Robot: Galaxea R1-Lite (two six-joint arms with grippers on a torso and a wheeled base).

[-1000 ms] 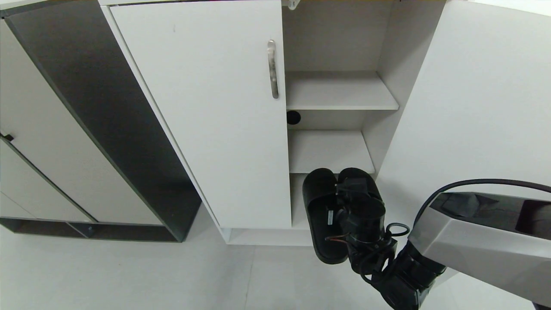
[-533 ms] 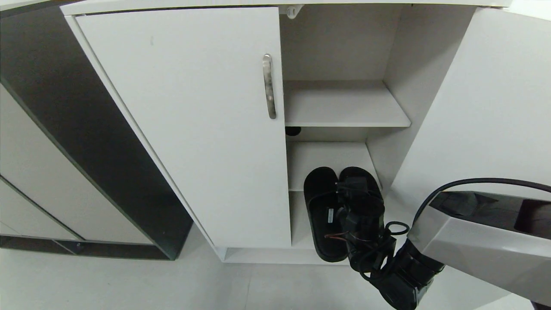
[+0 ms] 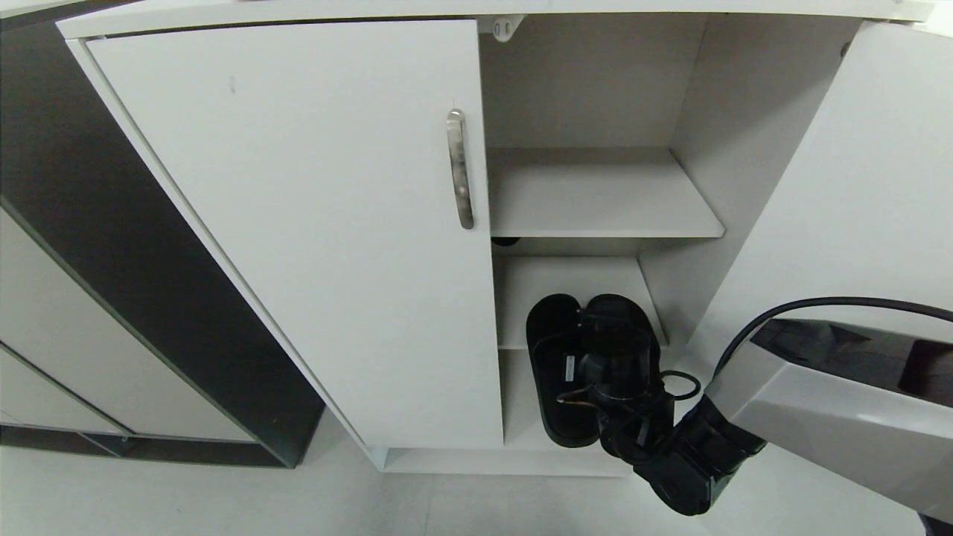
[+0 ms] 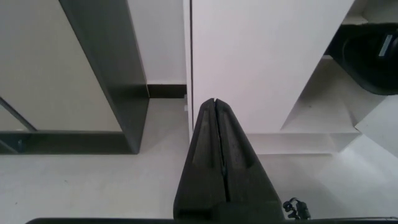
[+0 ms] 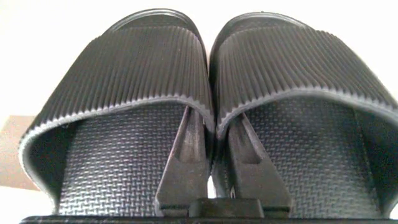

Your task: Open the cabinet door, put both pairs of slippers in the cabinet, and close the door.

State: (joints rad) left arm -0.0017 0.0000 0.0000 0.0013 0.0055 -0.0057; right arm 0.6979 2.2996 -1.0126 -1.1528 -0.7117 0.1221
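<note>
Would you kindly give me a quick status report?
Right claw shut on black ribbed rubber slippers, at open white cabinet. Left claw shut, empty. Nothing in the way.

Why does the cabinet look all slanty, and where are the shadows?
Head view: the wide lens makes the closed cabinet door lean outward, and shade sits below the upper shelf. Right wrist view: the slippers have ribbed straps catching light, darker underneath.

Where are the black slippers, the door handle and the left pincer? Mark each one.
black slippers (image 5: 143, 74): right wrist view, ribbed strap of one slipper.
door handle (image 3: 459, 170): head view, middle of the metal bar.
left pincer (image 4: 214, 112): left wrist view, seam between its shut fingertips.
</note>
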